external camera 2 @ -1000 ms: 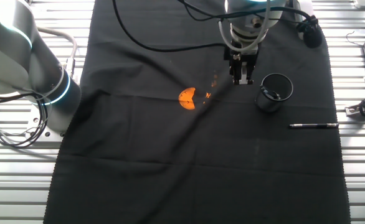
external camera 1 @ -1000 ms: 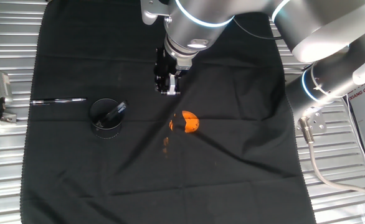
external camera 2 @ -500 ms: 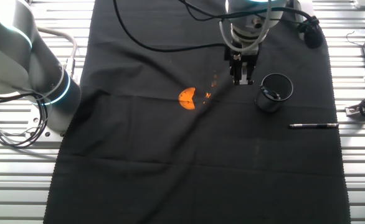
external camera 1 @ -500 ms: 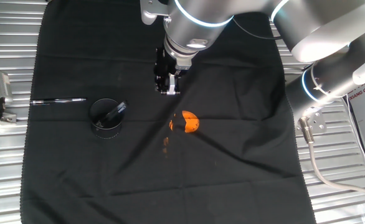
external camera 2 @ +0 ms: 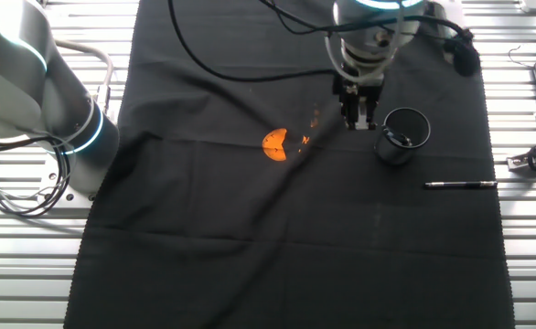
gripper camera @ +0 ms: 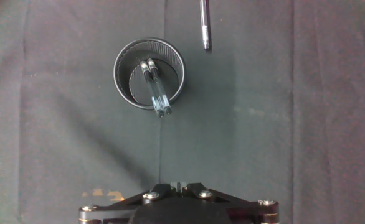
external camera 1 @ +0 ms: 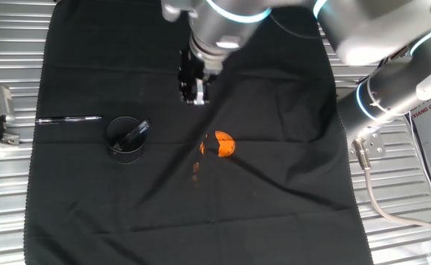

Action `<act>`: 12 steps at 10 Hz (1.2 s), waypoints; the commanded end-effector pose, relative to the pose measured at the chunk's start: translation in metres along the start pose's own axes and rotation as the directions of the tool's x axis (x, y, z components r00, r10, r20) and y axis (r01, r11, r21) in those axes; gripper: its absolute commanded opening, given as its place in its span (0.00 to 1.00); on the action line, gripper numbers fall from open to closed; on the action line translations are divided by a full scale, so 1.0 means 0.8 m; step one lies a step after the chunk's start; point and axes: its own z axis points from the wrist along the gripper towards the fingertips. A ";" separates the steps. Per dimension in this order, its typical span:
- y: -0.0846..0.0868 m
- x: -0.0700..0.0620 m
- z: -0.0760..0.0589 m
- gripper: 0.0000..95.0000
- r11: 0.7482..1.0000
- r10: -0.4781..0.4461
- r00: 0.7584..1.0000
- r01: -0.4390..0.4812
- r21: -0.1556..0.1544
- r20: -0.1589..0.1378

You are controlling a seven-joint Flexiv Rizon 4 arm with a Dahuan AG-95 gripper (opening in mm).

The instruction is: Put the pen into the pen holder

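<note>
The pen [external camera 1: 68, 118] is slender and dark with silvery glints. It lies flat on the black cloth near the cloth's left edge, just beyond the pen holder. It also shows in the other fixed view [external camera 2: 460, 185] and at the top of the hand view [gripper camera: 205, 25]. The pen holder [external camera 1: 126, 138] is a short round black mesh cup, seen too in the other fixed view [external camera 2: 403, 135] and the hand view [gripper camera: 123, 53]. It holds two thicker dark sticks [gripper camera: 154, 93]. My gripper [external camera 1: 193, 94] hangs above the cloth, right of the cup and apart from it, shut and empty.
A small orange object [external camera 1: 223, 144] lies on the cloth with orange specks beside it, also in the other fixed view [external camera 2: 274, 143]. The black cloth [external camera 1: 274, 184] covers a slatted metal table. The base of my own arm [external camera 2: 39, 91] stands at the side.
My gripper has shifted a little across the cloth, up and left in one fixed view, closer to the cup's side. The pen, cup and orange object have not moved.
</note>
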 end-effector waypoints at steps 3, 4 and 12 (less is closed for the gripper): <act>-0.023 -0.043 0.006 0.00 1.000 -0.029 1.000 0.028 -0.012 -0.012; -0.027 -0.053 0.008 0.00 0.999 -0.033 0.999 0.033 -0.016 -0.014; -0.035 -0.141 0.039 0.00 0.996 -0.086 0.996 0.085 -0.018 -0.027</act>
